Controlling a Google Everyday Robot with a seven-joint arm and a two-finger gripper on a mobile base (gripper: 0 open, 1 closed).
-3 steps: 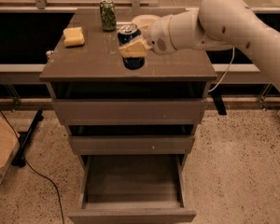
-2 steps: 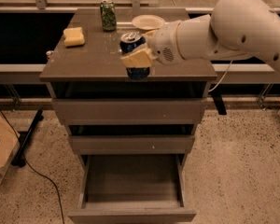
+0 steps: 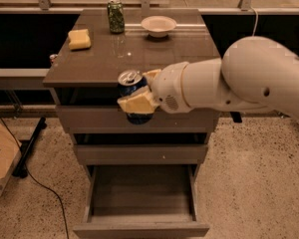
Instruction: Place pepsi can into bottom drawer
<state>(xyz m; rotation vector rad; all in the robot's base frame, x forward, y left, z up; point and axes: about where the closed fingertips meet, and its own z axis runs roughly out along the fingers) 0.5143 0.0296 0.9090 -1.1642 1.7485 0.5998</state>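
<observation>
— What do we lose here?
— The pepsi can's (image 3: 129,80) middle, hidden by the gripper (image 3: 140,90) clamped round it.
— And since before?
— We see it off the cabinet top (image 3: 139,54), now before the top drawer front (image 3: 89,118), high above the open bottom drawer (image 3: 139,229).
— Its axis?
— Near upright, silver top up.

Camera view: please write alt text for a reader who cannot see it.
The gripper of the white arm holds the pepsi can upright in front of the cabinet's top edge, with the bottom drawer open below. On the cabinet top stand a green can, a white bowl and a yellow sponge.
</observation>
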